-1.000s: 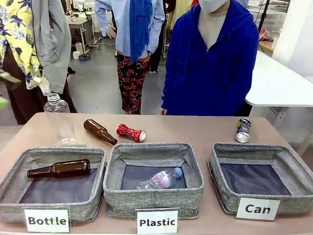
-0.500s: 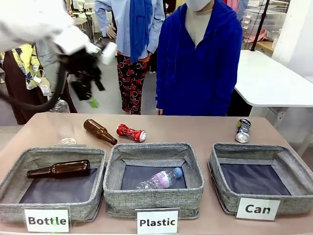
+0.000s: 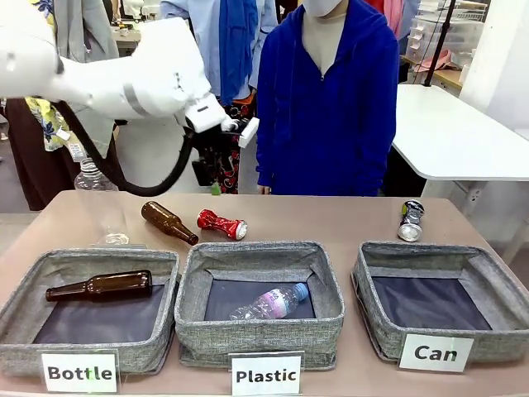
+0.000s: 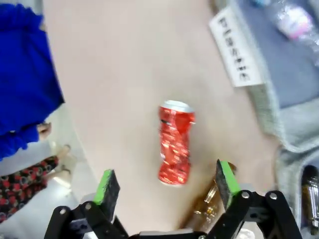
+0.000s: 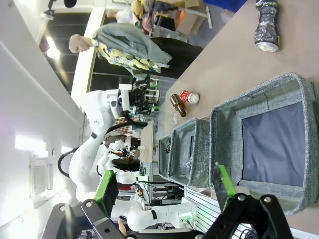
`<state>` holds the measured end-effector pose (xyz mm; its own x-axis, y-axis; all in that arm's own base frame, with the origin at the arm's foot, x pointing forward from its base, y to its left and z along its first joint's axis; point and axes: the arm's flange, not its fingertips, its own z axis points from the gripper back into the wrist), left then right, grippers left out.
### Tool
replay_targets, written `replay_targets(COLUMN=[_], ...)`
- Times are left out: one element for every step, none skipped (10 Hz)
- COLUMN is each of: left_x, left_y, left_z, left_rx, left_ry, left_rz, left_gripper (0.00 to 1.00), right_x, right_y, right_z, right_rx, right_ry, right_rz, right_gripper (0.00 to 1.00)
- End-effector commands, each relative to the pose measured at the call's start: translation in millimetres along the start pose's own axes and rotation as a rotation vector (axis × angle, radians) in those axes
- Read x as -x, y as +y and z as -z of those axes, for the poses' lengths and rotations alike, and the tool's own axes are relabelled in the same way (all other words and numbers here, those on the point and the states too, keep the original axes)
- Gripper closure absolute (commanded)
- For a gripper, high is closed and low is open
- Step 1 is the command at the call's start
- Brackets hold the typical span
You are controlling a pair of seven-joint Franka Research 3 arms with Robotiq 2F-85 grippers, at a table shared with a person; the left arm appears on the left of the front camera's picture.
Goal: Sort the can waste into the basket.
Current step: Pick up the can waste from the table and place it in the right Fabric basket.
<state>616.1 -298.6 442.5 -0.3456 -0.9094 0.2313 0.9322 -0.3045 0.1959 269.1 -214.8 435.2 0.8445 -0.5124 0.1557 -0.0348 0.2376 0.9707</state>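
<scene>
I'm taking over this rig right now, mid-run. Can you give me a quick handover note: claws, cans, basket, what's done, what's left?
Left claw: open, holding nothing, up above the red can.
Red can: lying on the table behind the Plastic bin, beside a brown bottle.
Right claw: open, holding nothing, on the near side of the Can basket.
Silver can: on the table just behind the Can basket.
Done: nothing; no can is in the basket.
Left: grasp the red can and drop it in the Can basket, then the silver one.
</scene>
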Motion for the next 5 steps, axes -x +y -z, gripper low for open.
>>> replay_targets(left_x=[9,11,12,13,10], left_y=[8,3,-2,-7,-12], left_z=[18,26,38,52,63], left_rx=[-0.079,-0.097,-0.118,-0.15,-0.176], left_ry=[-0.006,0.0,0.029,0.058,0.106], left_rz=[0.057,0.069,0.066,0.078,0.064], left_gripper=[0.0,0.0,0.0,0.0,0.0], right_x=[-2,-2,-2,-2,-2], right_y=[1,1,1,1,1], right_z=[0,0,0,0,0], right_rx=[-0.024,-0.024,-0.024,-0.024,-0.024], right_ry=[-0.014,-0.014,-0.014,-0.014,-0.014], right_rz=[-0.026,-0.026,-0.026,-0.026,-0.026], right_gripper=[0.0,0.0,0.0,0.0,0.0])
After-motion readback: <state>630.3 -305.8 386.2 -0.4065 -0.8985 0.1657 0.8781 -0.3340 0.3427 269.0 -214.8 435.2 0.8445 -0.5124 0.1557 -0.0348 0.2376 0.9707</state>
